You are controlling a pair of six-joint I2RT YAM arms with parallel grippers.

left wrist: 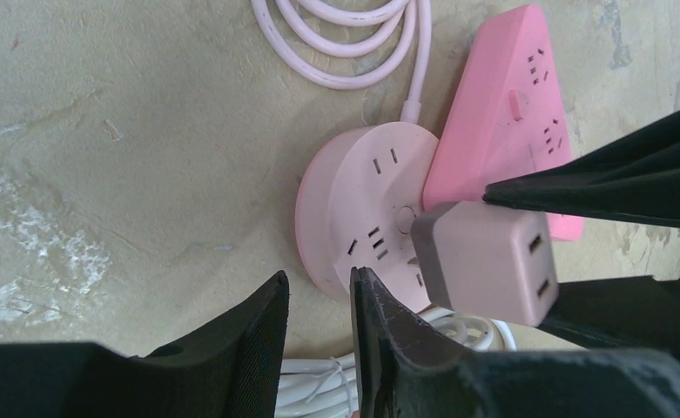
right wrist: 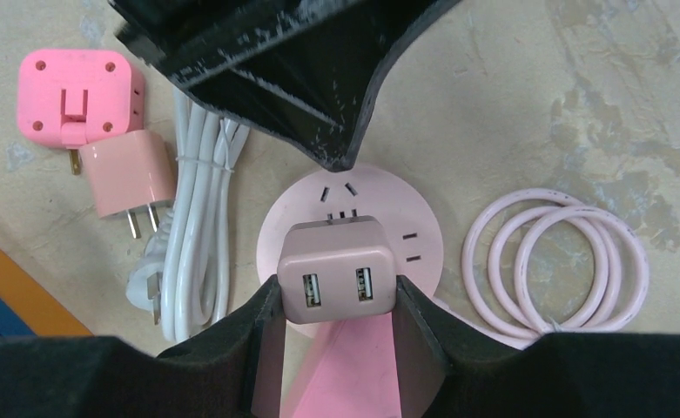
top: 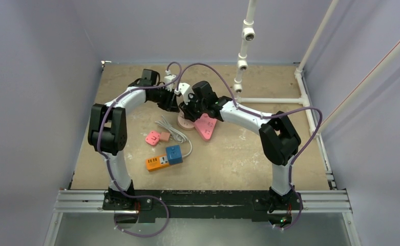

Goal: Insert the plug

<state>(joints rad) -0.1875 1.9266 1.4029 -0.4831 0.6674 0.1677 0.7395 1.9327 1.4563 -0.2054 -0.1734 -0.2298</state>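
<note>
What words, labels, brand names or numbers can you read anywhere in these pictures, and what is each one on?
No text can be read in any view.
On the USB charger: two ports, no print visible.
On the round pink socket: only slots and a button.
On the pink triangular strip: only slots.
On the orange and blue strip: marks too small to read.

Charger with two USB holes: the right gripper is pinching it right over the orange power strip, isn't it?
Not quite. The right gripper does pinch the charger with two USB holes, but it hangs over the round pink socket instead. The right wrist view shows it.
</note>
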